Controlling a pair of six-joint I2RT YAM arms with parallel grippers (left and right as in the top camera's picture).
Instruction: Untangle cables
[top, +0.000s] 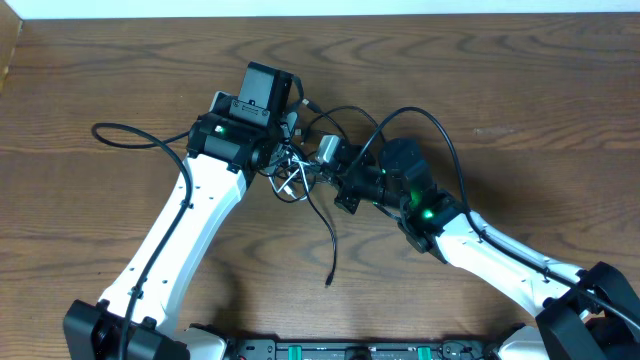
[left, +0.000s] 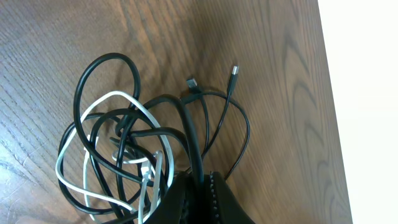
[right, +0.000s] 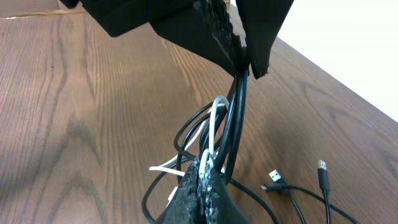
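**Cables (top: 296, 172), seen from above and from each wrist.** You see them bunched in a knot between the two claws, which nearly meet over the desk (top: 480, 80).

- **Left claw (left: 200, 186):** clenched on the black cable (left: 99, 68), whose strands enter between its fingers. Loops of black and of white cable (left: 115, 95) spread just beyond its tips.
- **Right claw (right: 203, 177):** clenched on the cables, facing the left claw. Black strands and one white loop hang slack between the two sets of tips.
- **Plugs (left: 234, 70):** two small ones lie on the desk past the left claw's tips, beside the loops.
- **Tail (top: 331, 245):** one black tail trails from the knot away from both claws, and its end rests on the desk.
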